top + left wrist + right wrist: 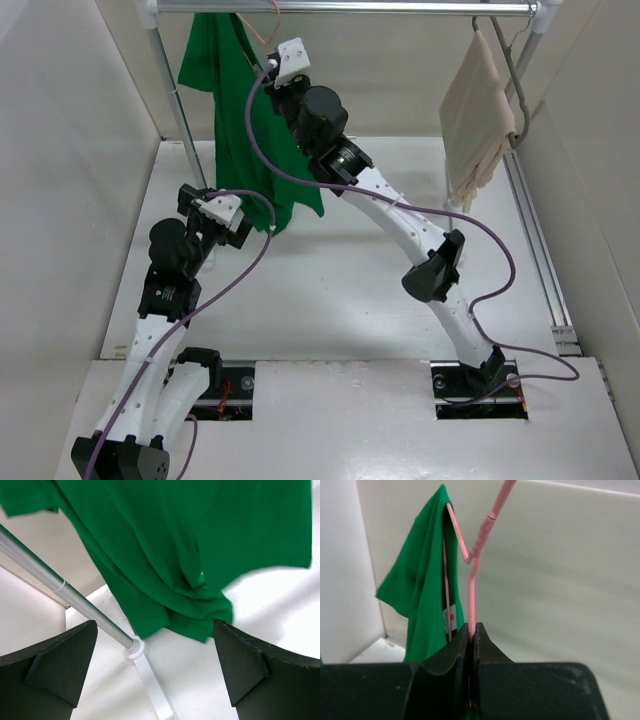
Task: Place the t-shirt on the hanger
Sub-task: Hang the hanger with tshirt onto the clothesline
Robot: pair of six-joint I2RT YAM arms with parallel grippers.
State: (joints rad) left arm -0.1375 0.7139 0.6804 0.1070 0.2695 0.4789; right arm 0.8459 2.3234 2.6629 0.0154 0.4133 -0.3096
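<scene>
Upper left of overhead frame: t-shirt (235,120), judged light, limp and slide-prone, draped over one shoulder of hanger (471,595), thin springy-looking wire best gripped at its neck; right hand (472,630) clamped tight on that wire, left hand (155,630) spread wide, holding nothing, below hem.

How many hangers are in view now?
2. The pink wire hanger, carrying the t-shirt, is pinched in the right gripper, left along the rail; the grey hanger with beige cloth hangs at its right.
</scene>
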